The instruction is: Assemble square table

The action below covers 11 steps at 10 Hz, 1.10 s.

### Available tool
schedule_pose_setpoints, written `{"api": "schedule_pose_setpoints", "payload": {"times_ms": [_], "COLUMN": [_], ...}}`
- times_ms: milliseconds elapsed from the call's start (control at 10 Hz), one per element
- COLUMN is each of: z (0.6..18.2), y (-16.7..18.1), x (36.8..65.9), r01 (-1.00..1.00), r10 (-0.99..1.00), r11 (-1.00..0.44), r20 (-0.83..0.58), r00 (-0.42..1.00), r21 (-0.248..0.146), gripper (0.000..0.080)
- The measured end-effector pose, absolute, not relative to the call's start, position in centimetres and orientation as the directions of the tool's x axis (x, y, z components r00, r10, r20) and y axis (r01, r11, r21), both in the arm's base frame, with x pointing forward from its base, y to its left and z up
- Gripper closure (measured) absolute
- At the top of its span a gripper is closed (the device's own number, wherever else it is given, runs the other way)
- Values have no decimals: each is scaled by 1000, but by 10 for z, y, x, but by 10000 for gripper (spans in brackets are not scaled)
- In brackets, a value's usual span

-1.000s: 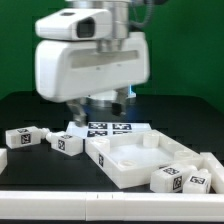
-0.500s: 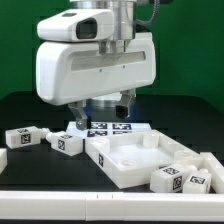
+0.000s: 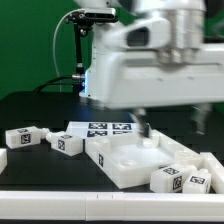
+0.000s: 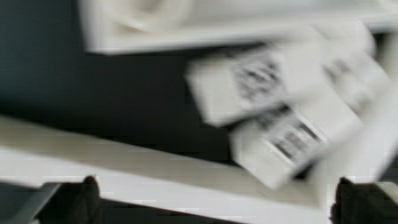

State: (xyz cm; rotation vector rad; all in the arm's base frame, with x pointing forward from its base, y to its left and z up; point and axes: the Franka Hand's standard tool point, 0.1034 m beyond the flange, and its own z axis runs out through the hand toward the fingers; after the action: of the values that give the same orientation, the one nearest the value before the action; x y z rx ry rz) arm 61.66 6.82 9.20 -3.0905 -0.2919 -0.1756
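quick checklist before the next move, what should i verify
1. claw open: ok, jaws wide apart.
2. claw empty: ok.
3. top flat, rim up: ok.
4. legs lying loose: ok, four seen.
5. wrist view sharp: not ok, blurred.
6. claw over a leg: cannot tell.

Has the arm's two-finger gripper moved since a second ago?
Yes. The two-finger gripper swung toward the exterior view's right, from over the flat white marker board to near the loose legs at the front right.
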Motion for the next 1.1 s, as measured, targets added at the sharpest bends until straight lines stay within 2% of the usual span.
{"api": "schedule_pose_setpoints", "payload": {"times_ms": [100,600,900,1000,1100], "z": [90,87,67,60,61], "y": [78,78,104,105,105], "x": [621,621,625,624,625], "r01": [226,213,-54,-75,-63], "r10": [223,209,-61,-83,-71], "r11": [-974,-977,-996,-994,-995], "r20": [116,111,110,103,105], "r00": [968,972,992,991,992], "r21": [-17,-21,-67,-81,-80], "gripper": [150,150,150,150,150]}}
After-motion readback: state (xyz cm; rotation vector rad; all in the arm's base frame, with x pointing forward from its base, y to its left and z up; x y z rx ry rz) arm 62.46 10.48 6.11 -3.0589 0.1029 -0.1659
